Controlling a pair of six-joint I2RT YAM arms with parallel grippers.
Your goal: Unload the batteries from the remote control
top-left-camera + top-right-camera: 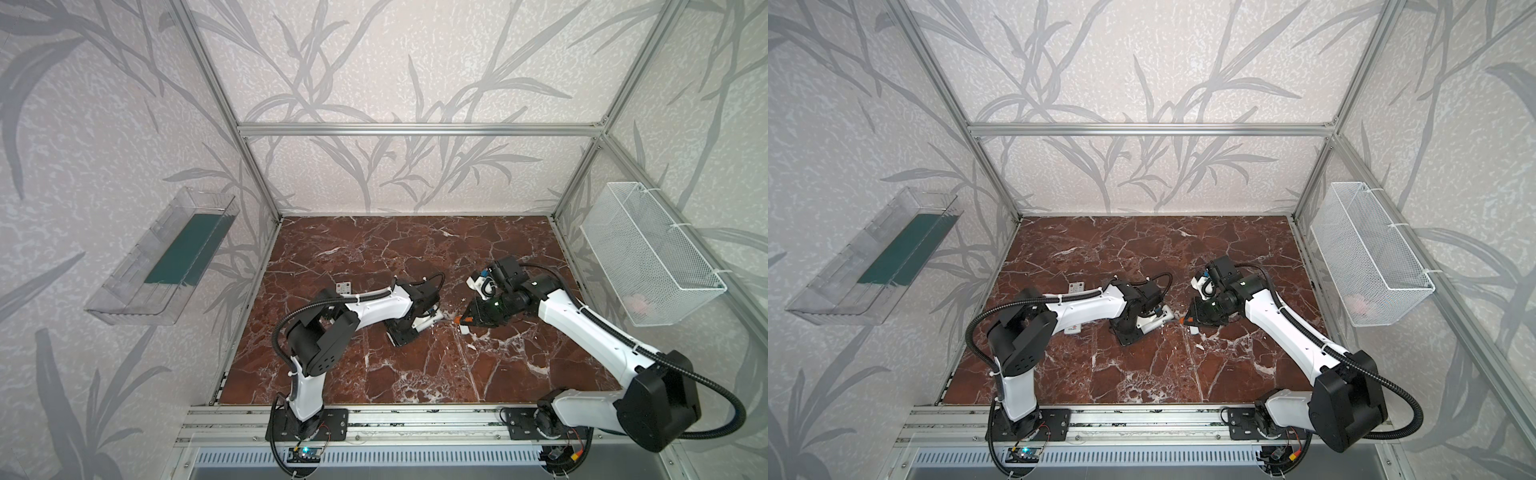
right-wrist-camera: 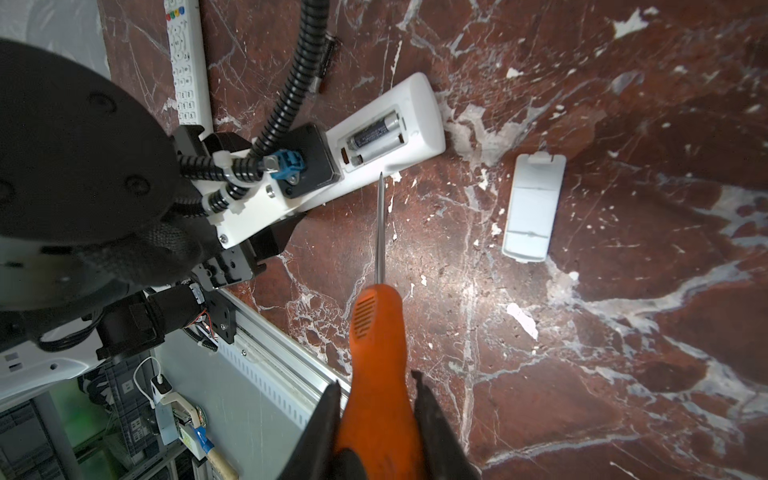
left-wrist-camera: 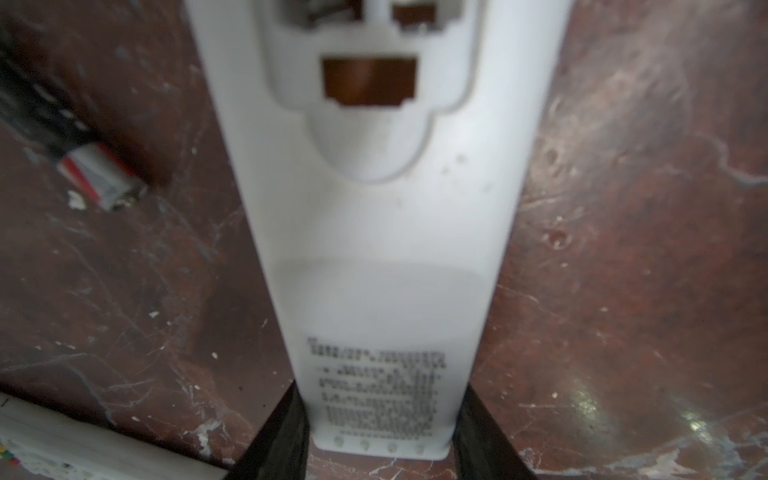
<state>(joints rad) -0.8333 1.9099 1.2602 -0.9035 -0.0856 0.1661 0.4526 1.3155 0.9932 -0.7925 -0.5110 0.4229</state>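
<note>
We see a white remote (image 2: pixel 419 104), a dark battery (image 2: pixel 372 135), an orange screwdriver handle (image 2: pixel 376 353), a white cover (image 2: pixel 532 208), and a red-brown tabletop (image 2: pixel 623 395) veined white.

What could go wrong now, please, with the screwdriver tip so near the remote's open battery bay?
The screwdriver tip could slip off the battery and scratch the remote. The left gripper holds only the remote's other end, so prying may twist it loose. A freed battery might roll away.

The desk (image 2: pixel 623 332) looks like glossy red-brown marble with white veins. The remote (image 2: pixel 419 99) is smooth white plastic, and its battery (image 2: pixel 372 134) is dark with shiny metal ends. The screwdriver (image 2: pixel 374 332) has a matt orange plastic handle and a bare metal shaft. The loose cover (image 2: pixel 532 208) is matt white plastic.
</note>
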